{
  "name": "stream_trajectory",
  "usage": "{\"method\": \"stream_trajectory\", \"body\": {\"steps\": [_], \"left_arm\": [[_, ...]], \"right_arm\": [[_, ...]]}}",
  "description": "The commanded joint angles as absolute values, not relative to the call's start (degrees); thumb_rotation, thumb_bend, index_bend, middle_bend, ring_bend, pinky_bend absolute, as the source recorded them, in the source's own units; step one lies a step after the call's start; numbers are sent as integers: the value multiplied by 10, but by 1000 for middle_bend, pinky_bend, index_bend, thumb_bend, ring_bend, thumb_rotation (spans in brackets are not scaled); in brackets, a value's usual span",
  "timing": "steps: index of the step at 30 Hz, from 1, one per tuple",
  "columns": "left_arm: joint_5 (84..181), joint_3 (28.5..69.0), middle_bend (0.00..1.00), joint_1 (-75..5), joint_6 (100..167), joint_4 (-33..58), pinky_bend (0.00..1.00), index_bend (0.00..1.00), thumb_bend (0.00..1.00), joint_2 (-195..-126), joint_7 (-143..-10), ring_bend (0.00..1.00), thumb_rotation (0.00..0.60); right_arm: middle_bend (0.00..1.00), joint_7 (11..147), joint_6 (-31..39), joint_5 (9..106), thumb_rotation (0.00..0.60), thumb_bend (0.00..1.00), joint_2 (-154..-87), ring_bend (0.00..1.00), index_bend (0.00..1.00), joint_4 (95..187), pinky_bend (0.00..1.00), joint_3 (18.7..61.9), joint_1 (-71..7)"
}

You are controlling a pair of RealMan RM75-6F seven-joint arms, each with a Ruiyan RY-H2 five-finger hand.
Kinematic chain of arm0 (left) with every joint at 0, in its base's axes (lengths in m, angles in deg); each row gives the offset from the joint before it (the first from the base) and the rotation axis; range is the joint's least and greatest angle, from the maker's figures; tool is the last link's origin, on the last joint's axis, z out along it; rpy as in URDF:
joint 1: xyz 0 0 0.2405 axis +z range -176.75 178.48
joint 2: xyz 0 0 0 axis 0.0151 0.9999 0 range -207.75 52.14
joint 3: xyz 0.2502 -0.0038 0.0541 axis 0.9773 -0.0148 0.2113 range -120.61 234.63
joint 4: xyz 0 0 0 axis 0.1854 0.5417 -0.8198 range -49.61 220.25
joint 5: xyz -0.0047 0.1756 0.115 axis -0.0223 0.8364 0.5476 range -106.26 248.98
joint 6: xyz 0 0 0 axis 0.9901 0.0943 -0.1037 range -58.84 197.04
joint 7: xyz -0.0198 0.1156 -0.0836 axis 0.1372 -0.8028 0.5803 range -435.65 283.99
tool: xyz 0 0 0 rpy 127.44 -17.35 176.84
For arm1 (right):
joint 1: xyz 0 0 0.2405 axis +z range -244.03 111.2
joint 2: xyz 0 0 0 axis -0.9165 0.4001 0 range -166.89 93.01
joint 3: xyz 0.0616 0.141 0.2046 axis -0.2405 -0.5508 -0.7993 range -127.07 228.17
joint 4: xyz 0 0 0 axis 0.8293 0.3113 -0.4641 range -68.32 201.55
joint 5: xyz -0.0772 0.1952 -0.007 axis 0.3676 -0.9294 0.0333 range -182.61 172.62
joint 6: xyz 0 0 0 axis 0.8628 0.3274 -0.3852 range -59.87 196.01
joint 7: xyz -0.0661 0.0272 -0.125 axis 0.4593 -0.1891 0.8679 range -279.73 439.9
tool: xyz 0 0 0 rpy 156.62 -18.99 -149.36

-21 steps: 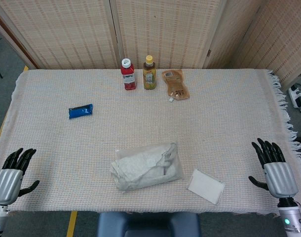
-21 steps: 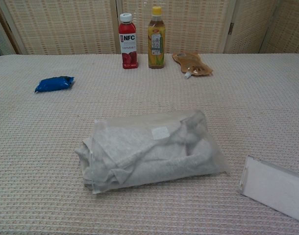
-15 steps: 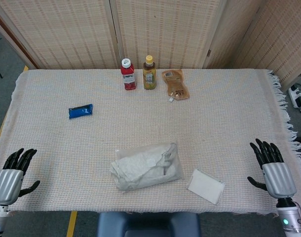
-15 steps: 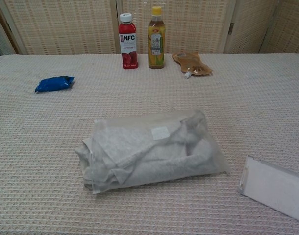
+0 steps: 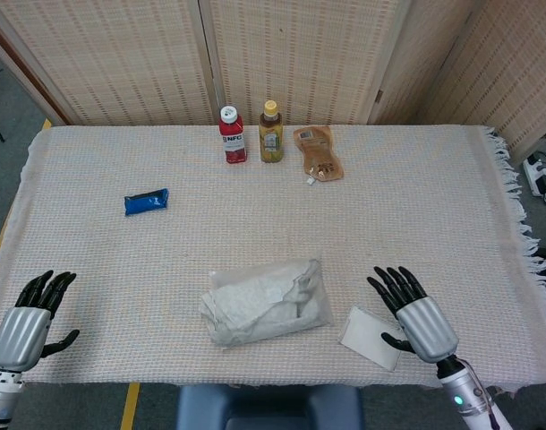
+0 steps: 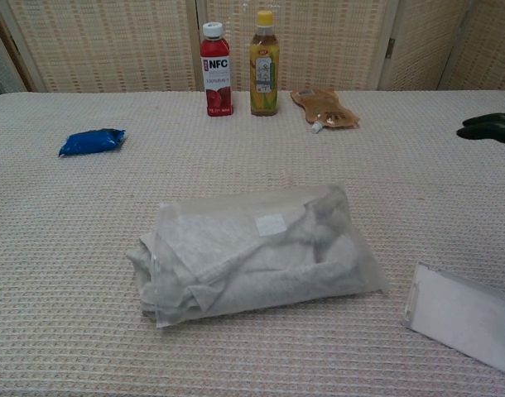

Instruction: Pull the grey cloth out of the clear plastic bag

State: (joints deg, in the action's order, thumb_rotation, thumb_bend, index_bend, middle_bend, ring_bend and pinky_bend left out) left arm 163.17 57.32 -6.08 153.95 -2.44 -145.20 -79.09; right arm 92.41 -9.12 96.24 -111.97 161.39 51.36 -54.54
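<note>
- Chest view only catches the dark fingertips (image 6: 488, 128) of the right hand (image 5: 414, 313) poking in at the right edge, so that camera alone won't tell you how it's posed. Left hand (image 5: 27, 322) doesn't show there at all.
- Head view sorts it out: both hands have fingers spread and hold nothing. Right one hovers over the near edge of the table (image 5: 416, 206), partly covering the flat white card (image 5: 370, 337), so the card's right end is hidden. Left one sits off the near-left corner, its wrist cut off by the frame.
- One clear plastic bag (image 6: 261, 248) lies near the middle of the front edge, with one grey cloth (image 6: 236, 269) bunched up inside. Cloth is mostly in the bag but sticks out of its left end; the folds are hazy through the plastic. A small white sticker is on top.
- Chest view crops the card at the bottom right.
- Two bottles at the back: one red (image 5: 232, 136), one yellow-capped (image 5: 271, 133). Only "NFC" is readable on the red label.
- One brown pouch (image 5: 317, 153) beside them, print too small to read.
- One blue packet (image 5: 146, 202), off to the left, well apart from the bag.
</note>
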Motion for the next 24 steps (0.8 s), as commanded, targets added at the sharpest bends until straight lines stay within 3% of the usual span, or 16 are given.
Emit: {"method": "stream_trajectory", "body": {"steps": [1, 7, 17, 24], "left_arm": [[1633, 576, 143, -62, 1537, -29, 140, 108, 217, -1450, -790, 36, 600], [1629, 578, 143, -63, 1530, -31, 141, 108, 218, -1447, -787, 37, 600], [1623, 577, 142, -67, 1522, -31, 139, 108, 218, -1444, -773, 37, 600], [1624, 578, 139, -69, 1519, -27, 137, 108, 218, -1444, -763, 37, 600]], "right_arm": [[0, 974, -46, 977, 600, 110, -1171, 0, 0, 1620, 0, 514, -515], [0, 1015, -5, 965, 600, 164, -1251, 0, 0, 1586, 0, 512, -492], [0, 1018, -44, 1001, 600, 221, -1374, 0, 0, 1459, 0, 501, -469], [0, 1020, -21, 980, 600, 219, -1438, 0, 0, 1398, 0, 484, -441]]}}
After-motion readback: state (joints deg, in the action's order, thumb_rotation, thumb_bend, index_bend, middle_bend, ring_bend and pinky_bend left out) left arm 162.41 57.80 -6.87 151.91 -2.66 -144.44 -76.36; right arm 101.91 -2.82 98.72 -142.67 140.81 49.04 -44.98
